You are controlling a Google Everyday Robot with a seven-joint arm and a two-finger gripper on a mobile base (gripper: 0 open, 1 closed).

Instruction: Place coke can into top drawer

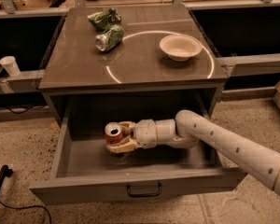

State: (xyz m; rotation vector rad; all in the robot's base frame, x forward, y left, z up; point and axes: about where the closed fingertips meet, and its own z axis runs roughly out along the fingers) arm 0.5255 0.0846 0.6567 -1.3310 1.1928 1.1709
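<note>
Hand (117, 141) clamped on coke can (114, 133), axis upright, inside open top drawer (84, 189), low over floor, left of centre.

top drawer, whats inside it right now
Inside the top drawer: the coke can, upright, held in the gripper, left of centre. The arm covers part of the bottom; whether the can rests there is hidden.

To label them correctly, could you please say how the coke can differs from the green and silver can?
Colour: the coke can is red-orange, the green can green and silver. Pose: the coke can stands upright; the green can lies on its side. Place: the coke can is in the open top drawer, gripped by the hand; the green can lies free on the cabinet top. Both are small drink cans.
</note>
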